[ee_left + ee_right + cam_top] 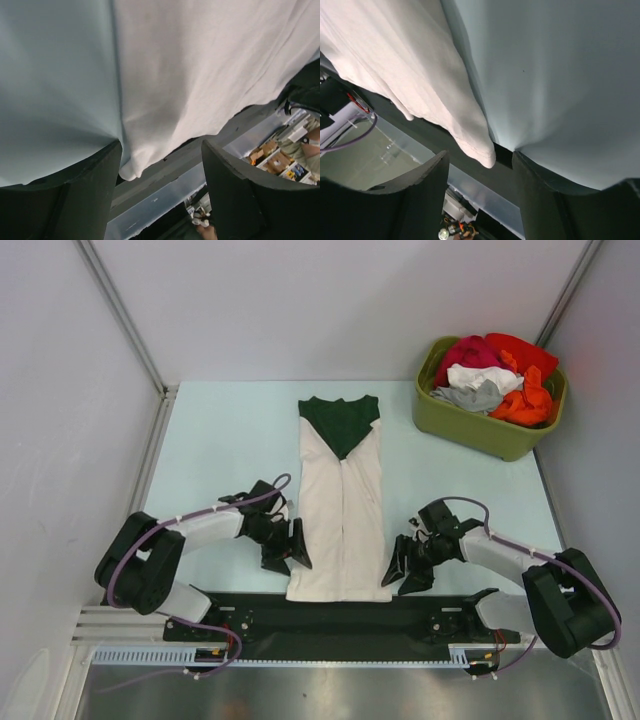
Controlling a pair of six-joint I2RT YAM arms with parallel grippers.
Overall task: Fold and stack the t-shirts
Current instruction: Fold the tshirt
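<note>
We note t-shirt [342, 510] limp, light, crease-prone cloth. We judge hem corners [131, 169] best hold. Left gripper [288, 552], right gripper [407, 570]: fingers [75, 197] apart, flanking corners, nothing clamped.

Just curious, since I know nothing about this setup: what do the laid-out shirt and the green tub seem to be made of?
The shirt looks like soft matte cloth, cream-white with a dark green part at the neck: it wrinkles and its hem lies limp. The tub is probably hard, smooth olive plastic: stiff walls, even rim.
</note>
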